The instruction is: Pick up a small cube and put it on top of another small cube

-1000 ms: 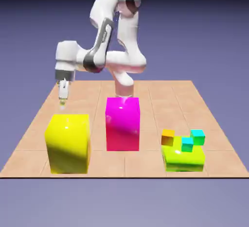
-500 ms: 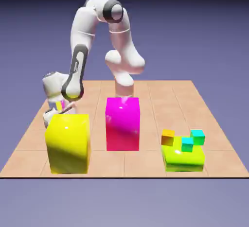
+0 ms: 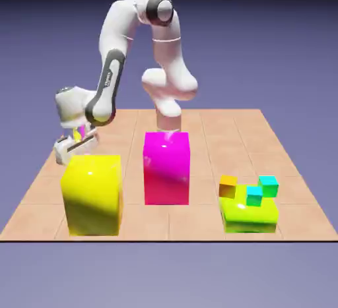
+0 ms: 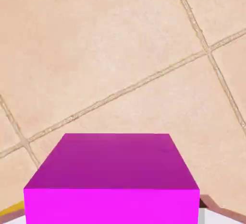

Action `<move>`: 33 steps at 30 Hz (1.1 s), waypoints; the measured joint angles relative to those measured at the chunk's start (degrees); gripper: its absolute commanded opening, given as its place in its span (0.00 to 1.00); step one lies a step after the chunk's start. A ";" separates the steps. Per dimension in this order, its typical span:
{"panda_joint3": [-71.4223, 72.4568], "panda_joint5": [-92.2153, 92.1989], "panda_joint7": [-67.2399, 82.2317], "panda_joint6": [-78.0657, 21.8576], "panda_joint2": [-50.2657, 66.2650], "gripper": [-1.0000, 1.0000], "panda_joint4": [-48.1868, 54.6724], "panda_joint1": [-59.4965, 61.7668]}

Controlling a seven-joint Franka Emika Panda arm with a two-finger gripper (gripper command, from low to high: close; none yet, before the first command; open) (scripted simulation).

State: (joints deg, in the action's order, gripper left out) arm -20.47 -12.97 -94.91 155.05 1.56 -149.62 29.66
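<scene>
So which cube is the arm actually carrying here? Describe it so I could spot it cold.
Find the big yellow block at the exterior view's left. Just behind its top edge is the gripper, shut on the small magenta cube. Unlike the tall magenta block mid-table, it is tiny and held off the tiles.

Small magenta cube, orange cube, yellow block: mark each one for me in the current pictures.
small magenta cube (image 4: 113, 180), hand view, on its top face near the front edge.
orange cube (image 3: 228, 186), exterior view, on its front face.
yellow block (image 3: 92, 194), exterior view, on the middle of its front face.
</scene>
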 measured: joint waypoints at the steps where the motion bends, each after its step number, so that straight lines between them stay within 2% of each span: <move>1: -1.76 2.49 -0.23 0.65 -1.18 0.00 0.13 -1.62; 10: -13.25 24.31 1.67 2.56 -11.22 0.00 3.04 -19.38; 28: 23.89 25.99 28.26 -22.83 -10.21 0.00 15.65 -33.91; 33: 34.27 19.50 32.55 -28.12 -6.88 0.00 17.07 -31.55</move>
State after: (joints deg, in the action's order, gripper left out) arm 13.80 6.53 -62.35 126.93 -5.32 -132.55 -1.89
